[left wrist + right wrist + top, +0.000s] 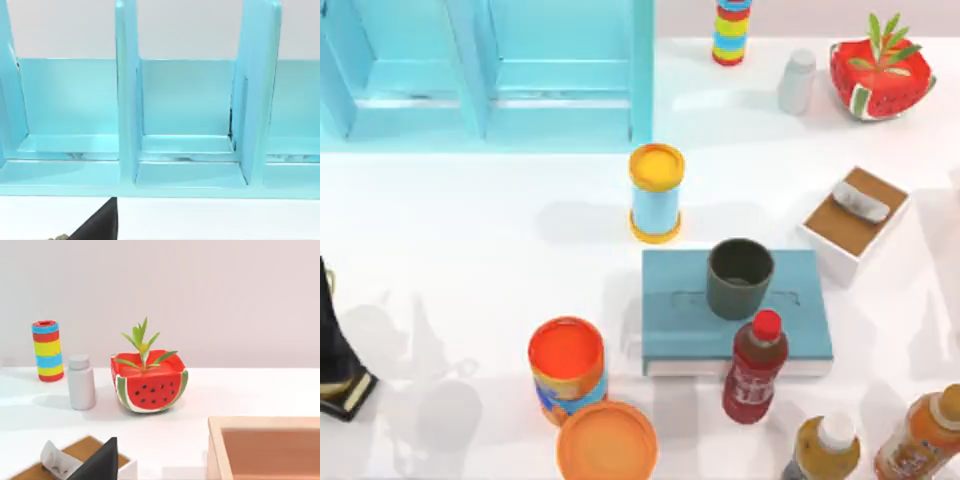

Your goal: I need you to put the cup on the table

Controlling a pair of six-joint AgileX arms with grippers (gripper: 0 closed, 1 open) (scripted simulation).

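Note:
The dark grey-green cup [740,278] stands upright on a teal book [800,325] right of the middle of the white table [470,280]. Nothing holds the cup. My left arm [335,350] sits parked at the table's far left edge, well away from the cup. A dark part of my left gripper [100,226] shows in the left wrist view before the light-blue cabinet [185,125]. The right wrist view has a dark part of my right gripper [100,462] low down, facing the table's back right corner.
A yellow-lidded can [656,192] stands just behind the book, and a red bottle [755,365] at its front edge. An orange-topped can [567,368] and an orange disc [607,442] are front left. A wooden box [855,220], white bottle [797,80] and watermelon planter [880,75] stand right.

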